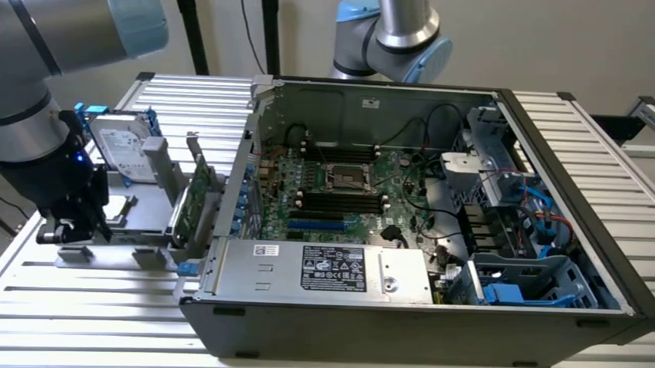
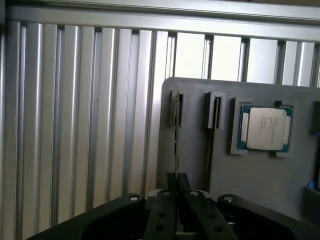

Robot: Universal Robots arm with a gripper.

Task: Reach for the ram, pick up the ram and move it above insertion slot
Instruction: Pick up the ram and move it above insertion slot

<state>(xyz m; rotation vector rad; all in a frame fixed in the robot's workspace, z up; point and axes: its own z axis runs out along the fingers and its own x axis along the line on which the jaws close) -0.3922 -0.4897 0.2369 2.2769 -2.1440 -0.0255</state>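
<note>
One ram (image 2: 175, 135), thin and seen edge-on, held above the outermost groove of a grey holder plate (image 2: 225, 180), already lifted clear. Gripper (image 2: 177, 176) clenched on one end of the ram, one finger (image 2: 169, 192) against each face, judging by the wrist view. From the exterior view, gripper low over the holder at the exterior view's left, well apart from the open computer case (image 1: 409, 330) at centre and right.

Judged as the pick-up step. Best done with a straight pull along the groove, no twist and no sideways lean, for fear of binding or flexing so thin a board. Worth keeping the grasp square and firm throughout.

Counted outward:
- one ram in the grasp
- one neighbouring groove (image 2: 215, 112) just beside it, contents unclear
- one processor chip (image 2: 264, 129) seated in the same plate beyond that groove
- one hard drive (image 1: 123, 146) upright at the holder's far side
- upright green cards (image 1: 199, 192) between holder and case, number hard to tell
- one motherboard (image 1: 399, 165) inside the case, with several dark parallel slots (image 1: 338, 203)
- one ribbed metal table (image 2: 75, 125) beneath everything
- one robot arm (image 1: 31, 92) at the exterior view's left, carrying the gripper
- one second arm (image 1: 404, 34) far behind the case
</note>
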